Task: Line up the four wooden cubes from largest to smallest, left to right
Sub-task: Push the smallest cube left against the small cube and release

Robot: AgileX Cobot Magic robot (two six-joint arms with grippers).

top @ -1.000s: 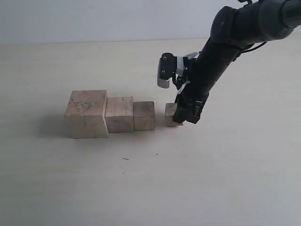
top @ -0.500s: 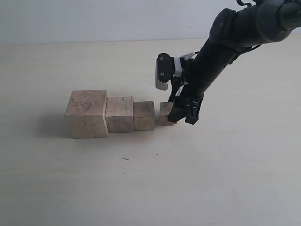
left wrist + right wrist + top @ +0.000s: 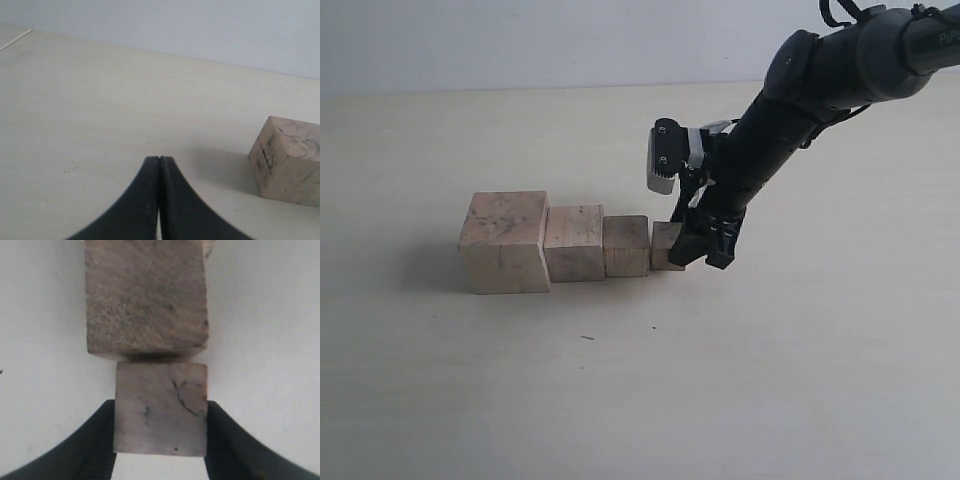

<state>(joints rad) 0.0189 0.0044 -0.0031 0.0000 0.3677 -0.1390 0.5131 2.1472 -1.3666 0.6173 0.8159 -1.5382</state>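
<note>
Cubes (image 3: 574, 243) stand in a row on the worktop (image 3: 790, 380), stepping down rightward, and the smallest cube (image 3: 665, 246) sits at the right end, apparently touching the third cube (image 3: 626, 246). Right tool (image 3: 704, 247) reaches down over it, pinching its two sides; letting go looks next. Left tool (image 3: 159, 200) is pressed together, empty.
</note>
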